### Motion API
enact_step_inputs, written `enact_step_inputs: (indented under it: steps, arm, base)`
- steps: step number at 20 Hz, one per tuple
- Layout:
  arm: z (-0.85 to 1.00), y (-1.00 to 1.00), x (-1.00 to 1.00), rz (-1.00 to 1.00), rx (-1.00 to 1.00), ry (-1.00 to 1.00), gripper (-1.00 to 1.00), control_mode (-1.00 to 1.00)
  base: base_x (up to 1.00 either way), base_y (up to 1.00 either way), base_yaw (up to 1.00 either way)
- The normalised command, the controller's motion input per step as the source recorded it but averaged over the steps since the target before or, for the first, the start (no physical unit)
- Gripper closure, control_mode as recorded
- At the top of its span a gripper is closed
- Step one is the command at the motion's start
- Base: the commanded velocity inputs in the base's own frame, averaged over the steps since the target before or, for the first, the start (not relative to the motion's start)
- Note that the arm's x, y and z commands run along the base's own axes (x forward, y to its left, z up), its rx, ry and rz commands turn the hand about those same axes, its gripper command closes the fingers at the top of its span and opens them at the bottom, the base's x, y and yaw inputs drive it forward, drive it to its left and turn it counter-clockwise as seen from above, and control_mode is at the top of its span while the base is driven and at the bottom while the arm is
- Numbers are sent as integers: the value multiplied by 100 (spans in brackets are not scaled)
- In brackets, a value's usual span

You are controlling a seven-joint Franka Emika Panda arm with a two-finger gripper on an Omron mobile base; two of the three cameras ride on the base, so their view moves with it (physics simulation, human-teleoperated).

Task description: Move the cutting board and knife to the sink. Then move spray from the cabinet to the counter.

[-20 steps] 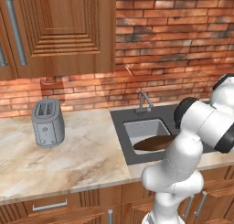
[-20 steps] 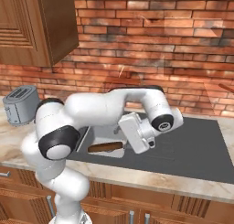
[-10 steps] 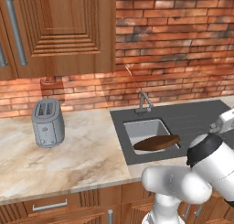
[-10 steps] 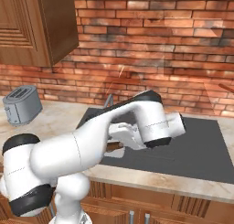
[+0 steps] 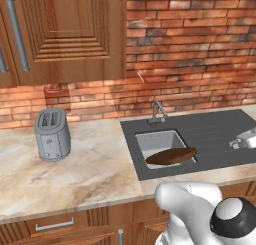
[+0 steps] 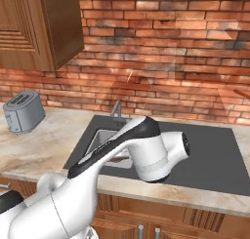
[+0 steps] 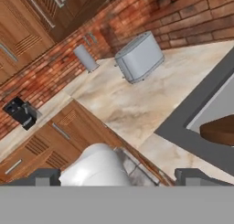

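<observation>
My claw (image 7: 117, 177) stands wide open, holding nothing; its two dark tips sit far apart. Ahead of it and off to one side lies the cutting board (image 5: 171, 156): flat, dark brown, oval, smooth wood. It rests tilted in the pale grey basin of the sink (image 5: 200, 139), one end on the basin's rim. Farther ahead, a grey toaster (image 7: 139, 56) stands on the beige veined worktop (image 5: 90, 164).
</observation>
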Motion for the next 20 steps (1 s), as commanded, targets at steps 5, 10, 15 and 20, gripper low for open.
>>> enact_step_inputs:
  steps: [5,10,15,20]
  arm:
    - [0,0,-2,0,0,-2,-100,100]
    - [0,0,0,0,0,0,-100,100]
    - [0,0,0,0,0,0,-100,100]
    - [0,0,0,0,0,0,-100,100]
  base:
    - [-4,-3,0]
    - [-39,-38,-6]
    - [-46,-35,-14]
    - [-34,-37,-15]
